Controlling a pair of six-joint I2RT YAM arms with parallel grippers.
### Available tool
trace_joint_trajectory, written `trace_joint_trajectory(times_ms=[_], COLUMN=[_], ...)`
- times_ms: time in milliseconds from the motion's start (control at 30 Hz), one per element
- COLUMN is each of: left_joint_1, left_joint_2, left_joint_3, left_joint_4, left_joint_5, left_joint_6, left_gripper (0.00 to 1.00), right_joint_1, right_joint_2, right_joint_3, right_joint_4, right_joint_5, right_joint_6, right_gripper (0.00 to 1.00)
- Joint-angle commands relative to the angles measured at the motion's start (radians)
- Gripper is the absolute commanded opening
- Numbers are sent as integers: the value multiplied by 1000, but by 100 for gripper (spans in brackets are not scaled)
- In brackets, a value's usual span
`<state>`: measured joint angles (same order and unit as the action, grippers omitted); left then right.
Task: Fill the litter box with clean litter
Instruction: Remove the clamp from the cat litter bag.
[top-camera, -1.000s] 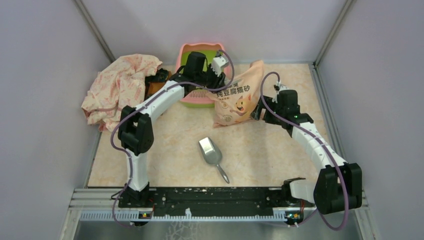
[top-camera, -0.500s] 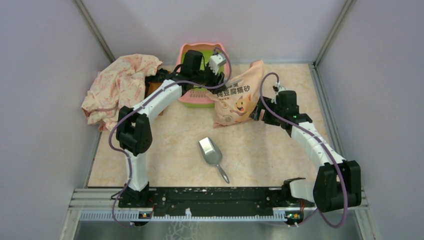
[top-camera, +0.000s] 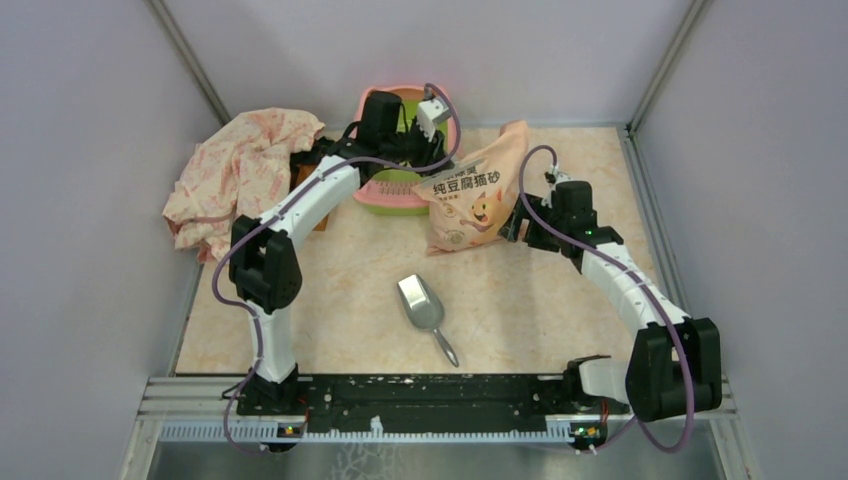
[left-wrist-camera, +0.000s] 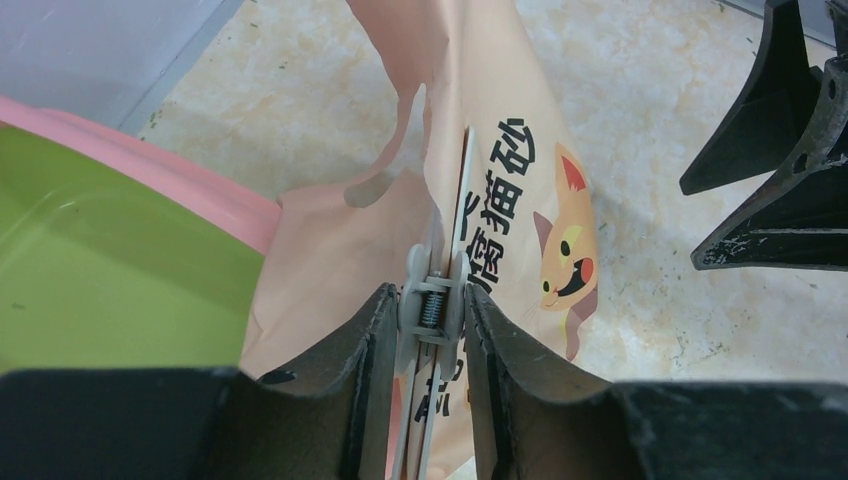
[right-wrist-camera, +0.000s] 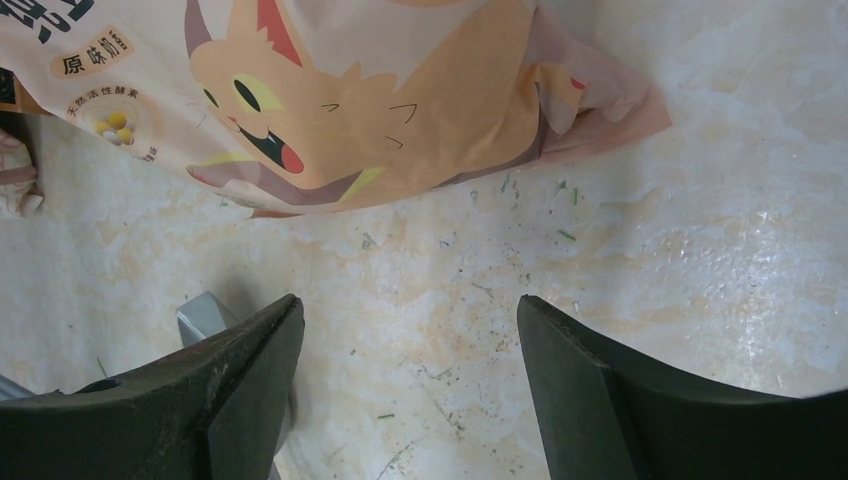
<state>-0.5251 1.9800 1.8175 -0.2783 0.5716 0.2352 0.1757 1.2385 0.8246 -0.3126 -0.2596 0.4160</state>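
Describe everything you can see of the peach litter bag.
The bag is a crinkled peach-pink pouch, seemingly plastic film, printed with bold Chinese lettering and a cartoon cat. It sits on the table right of the litter box, its top corner against the pink rim. A white spring clip pinches its top edge, and the left gripper is shut on that clip. The open right gripper is beside it, not touching.

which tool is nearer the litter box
Left. The left tool is beside the litter box, shut on the clip on the bag; the right tool hangs open past the bag.
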Motion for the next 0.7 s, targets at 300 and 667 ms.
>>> trace_joint_trajectory(times_ms=[300, 667], left_joint_1=[6, 7], left_joint_2=[-16, -4], left_joint_3=[31, 33], left_joint_4=[-40, -41], left_joint_5=[43, 50], left_joint_6=[3, 9], left_gripper=[58, 54], right_joint_1=[4, 3], right_joint_2=[14, 30], right_joint_3=[-1, -9], right_joint_4=[53, 64], right_joint_5=[-22, -26], right_joint_6=[-8, -9], right_gripper=[78, 78])
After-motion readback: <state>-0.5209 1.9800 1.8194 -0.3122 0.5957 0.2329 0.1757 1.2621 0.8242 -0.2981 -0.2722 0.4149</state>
